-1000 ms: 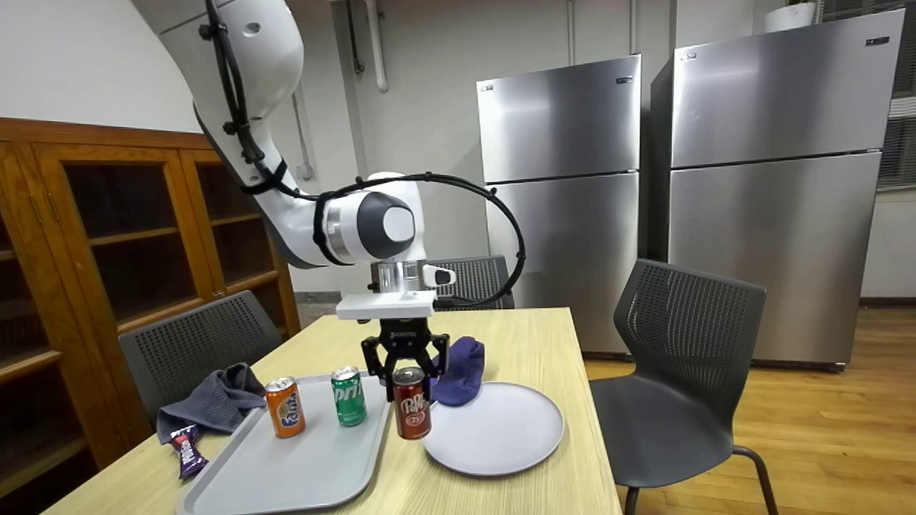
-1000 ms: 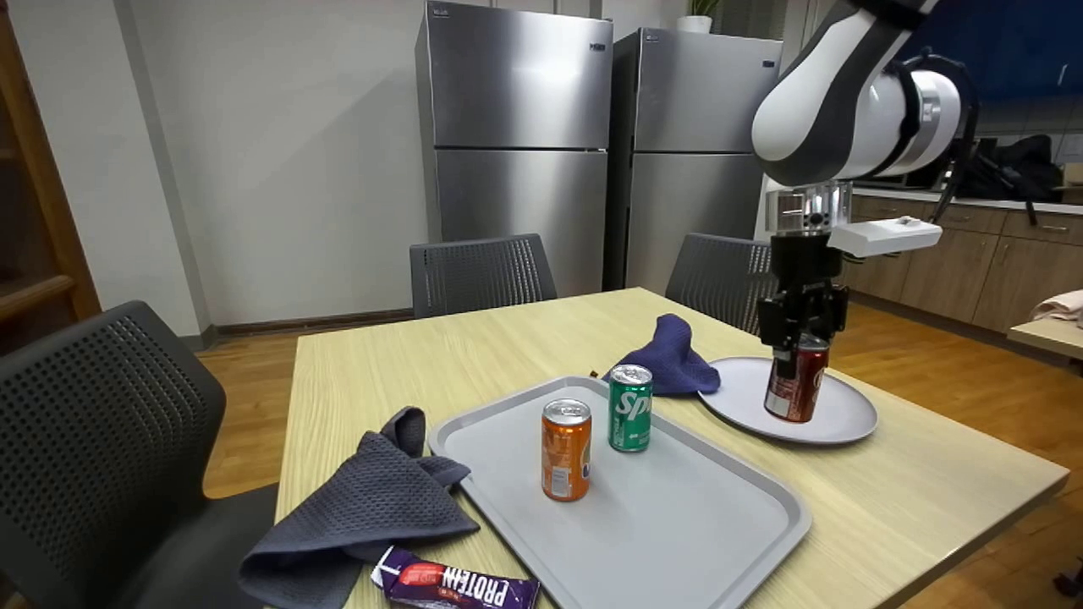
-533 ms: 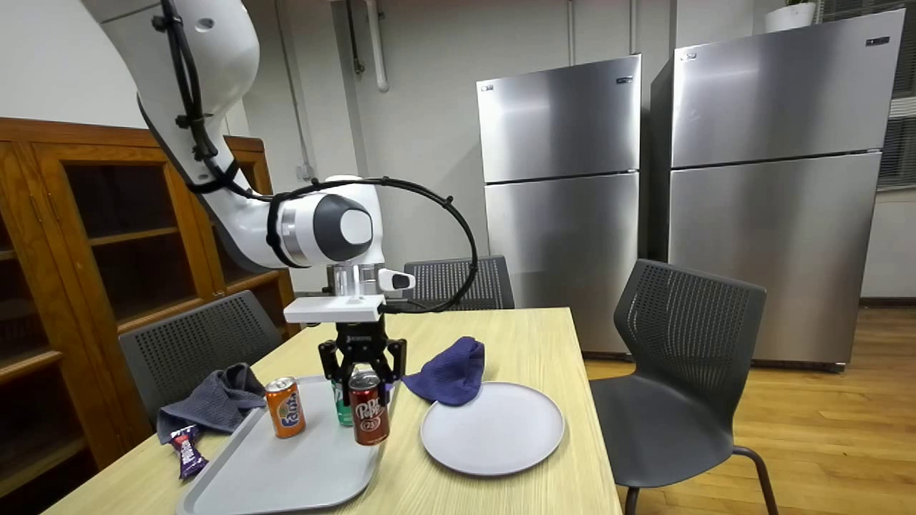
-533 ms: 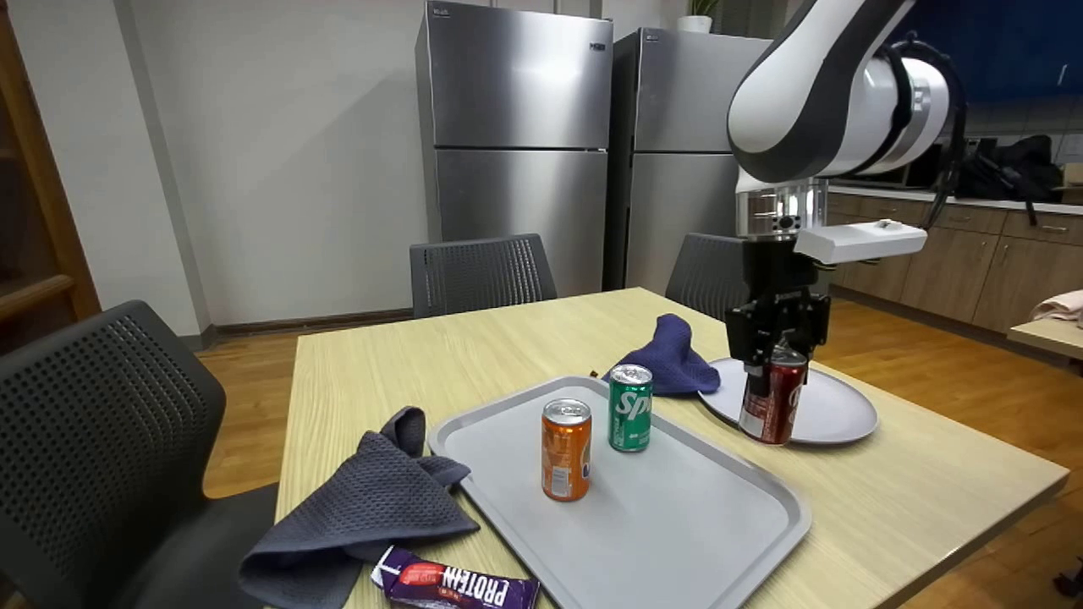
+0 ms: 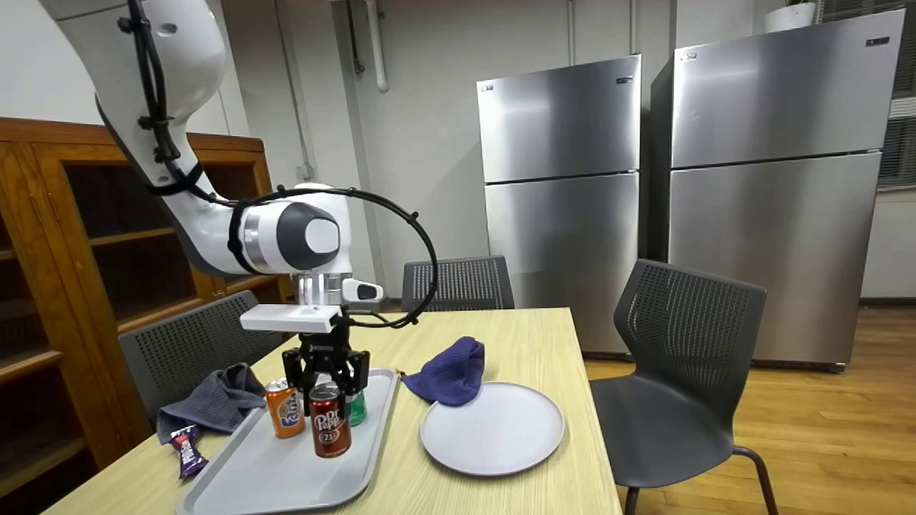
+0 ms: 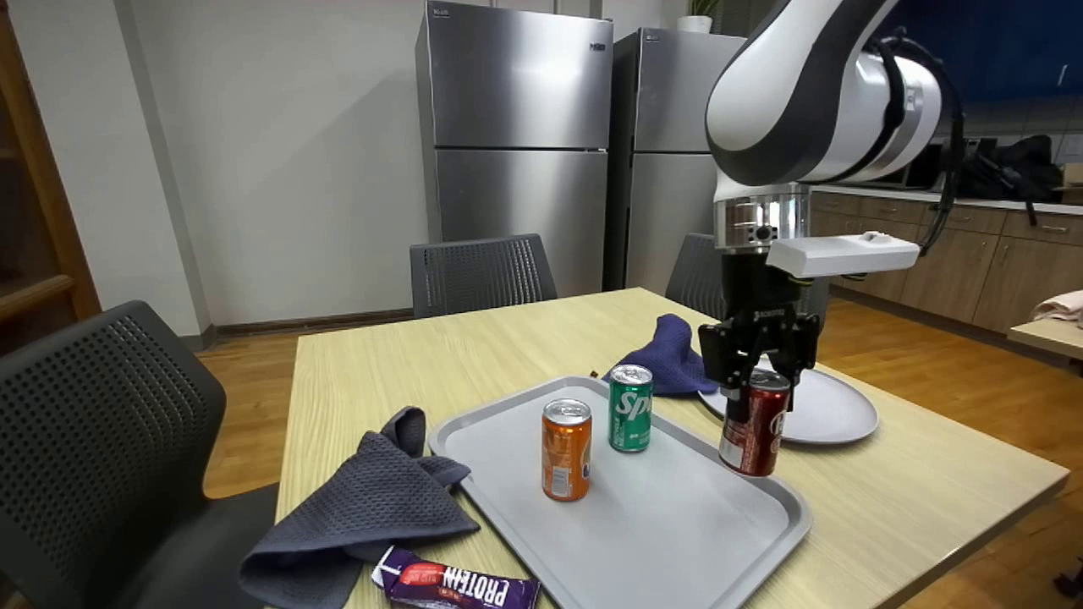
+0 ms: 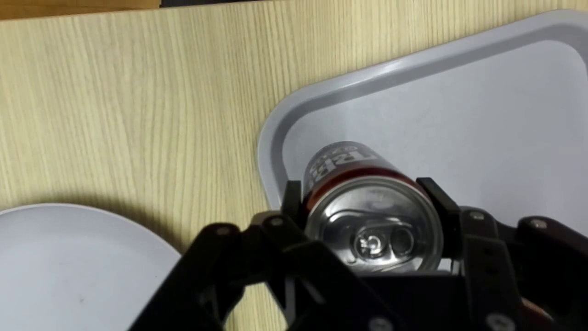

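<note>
Tab (image 7: 385,242) on can (image 7: 363,197): wrist view only

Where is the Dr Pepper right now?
In the wrist view, the Dr Pepper is held in the gripper, over the tray near one corner, to the right of the plate.

Glossy metal red can (image 5: 330,429); smooth tray (image 6: 660,524); rough grey cloth (image 6: 368,503).
</note>
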Tool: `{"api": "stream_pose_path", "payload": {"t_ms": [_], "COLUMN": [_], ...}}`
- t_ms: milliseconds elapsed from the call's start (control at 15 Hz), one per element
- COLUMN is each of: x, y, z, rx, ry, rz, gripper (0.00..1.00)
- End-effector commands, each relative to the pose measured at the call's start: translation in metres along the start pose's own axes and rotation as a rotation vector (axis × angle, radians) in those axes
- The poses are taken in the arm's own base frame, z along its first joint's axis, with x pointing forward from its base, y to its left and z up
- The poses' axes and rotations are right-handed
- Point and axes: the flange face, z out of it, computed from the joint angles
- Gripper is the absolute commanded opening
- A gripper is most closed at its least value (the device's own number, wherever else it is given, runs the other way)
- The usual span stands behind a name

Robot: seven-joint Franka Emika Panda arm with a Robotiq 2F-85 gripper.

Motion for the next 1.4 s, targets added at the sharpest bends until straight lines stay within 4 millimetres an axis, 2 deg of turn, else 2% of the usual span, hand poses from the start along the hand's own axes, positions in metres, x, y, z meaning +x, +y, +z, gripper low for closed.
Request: {"api": "stream_pose_path", "payload": {"t_ms": [0, 333, 667, 1333], "x": [-0.009, -0.009, -0.005, 0.005], "y": [-0.018, -0.036, -0.050, -0.058], "z": [-0.003, 0.004, 0.019, 0.040], "rx": [0.013, 0.024, 0.021, 0.026], "ry": [0.004, 0.023, 0.039, 0.048], "rz": [0.038, 0.063, 0.091, 0.182], "gripper": [0.38, 0.38, 0.38, 0.38]}}
